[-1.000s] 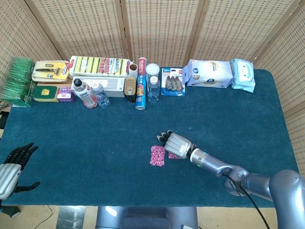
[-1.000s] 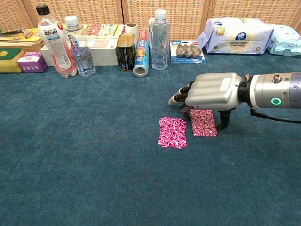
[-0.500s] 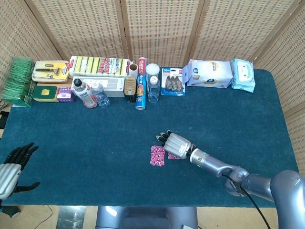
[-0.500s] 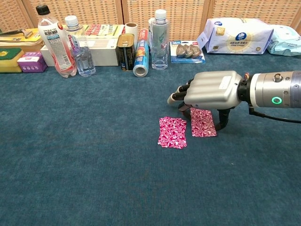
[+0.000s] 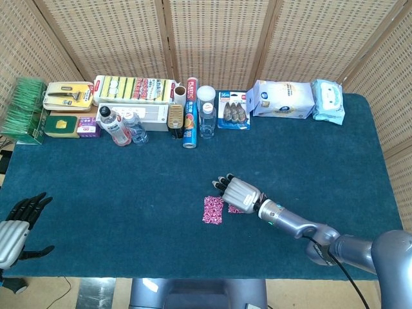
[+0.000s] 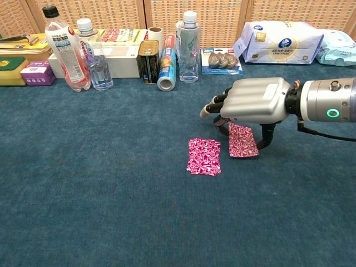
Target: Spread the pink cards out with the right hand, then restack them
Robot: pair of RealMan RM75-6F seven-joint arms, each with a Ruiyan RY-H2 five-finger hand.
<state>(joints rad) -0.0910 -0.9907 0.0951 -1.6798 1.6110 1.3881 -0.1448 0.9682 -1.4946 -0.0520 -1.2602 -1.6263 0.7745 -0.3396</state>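
Head view: cards [image 5: 213, 210] split into two piles at table [image 5: 129, 180] centre, right robot hand [image 5: 239, 193] over right pile; left robot hand [image 5: 16, 222] idle, empty, fingers apart.

Chest view: right robot hand [image 6: 250, 103] pinches tilted right card [image 6: 242, 141]; left card [image 6: 204, 156] flat just beside. Restacking likely begun; next move needs carrying the card onto the other.

Lab-like test setup: blue-cloth table [image 5: 129, 187], wicker screens [image 5: 212, 38], lined-up groceries [image 5: 135, 90].

A dark teal carpeted table [image 6: 83, 211] carries one flat pink patterned card [image 6: 204, 156]; its neighbouring pink patterned card [image 6: 242, 141] seems slightly lifted.
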